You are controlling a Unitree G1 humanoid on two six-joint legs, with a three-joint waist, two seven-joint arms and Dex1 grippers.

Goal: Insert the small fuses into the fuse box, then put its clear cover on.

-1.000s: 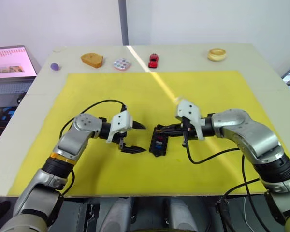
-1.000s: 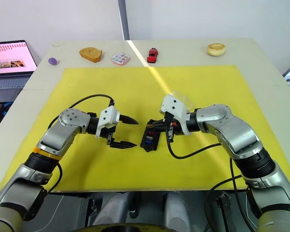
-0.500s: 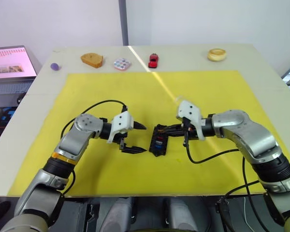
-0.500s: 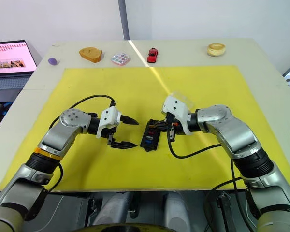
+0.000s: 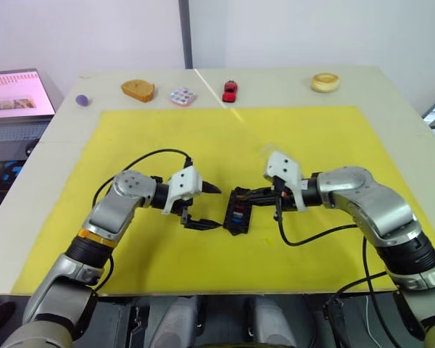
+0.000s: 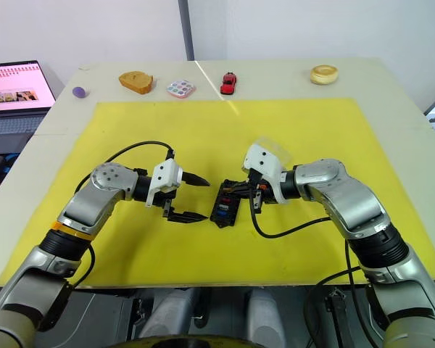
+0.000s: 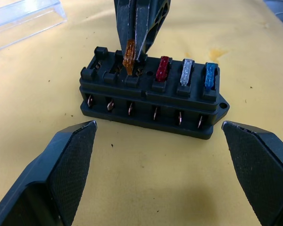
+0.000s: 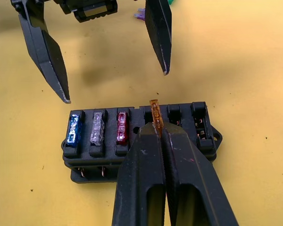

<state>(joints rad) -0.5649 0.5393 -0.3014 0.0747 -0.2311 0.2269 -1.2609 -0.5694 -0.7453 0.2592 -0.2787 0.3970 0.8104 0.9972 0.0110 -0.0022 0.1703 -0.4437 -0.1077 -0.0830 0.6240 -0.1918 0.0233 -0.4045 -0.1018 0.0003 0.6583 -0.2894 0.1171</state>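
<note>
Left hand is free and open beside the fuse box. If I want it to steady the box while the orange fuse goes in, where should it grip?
Probably clamp the fuse box across its two long walls. The open left hand faces its long wall with a finger just inside each end, so it should turn first and avoid the orange fuse in the right hand.

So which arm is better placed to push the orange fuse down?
The right: its gripper already pinches the orange fuse over the fuse box. The left gripper is open beside it.
</note>
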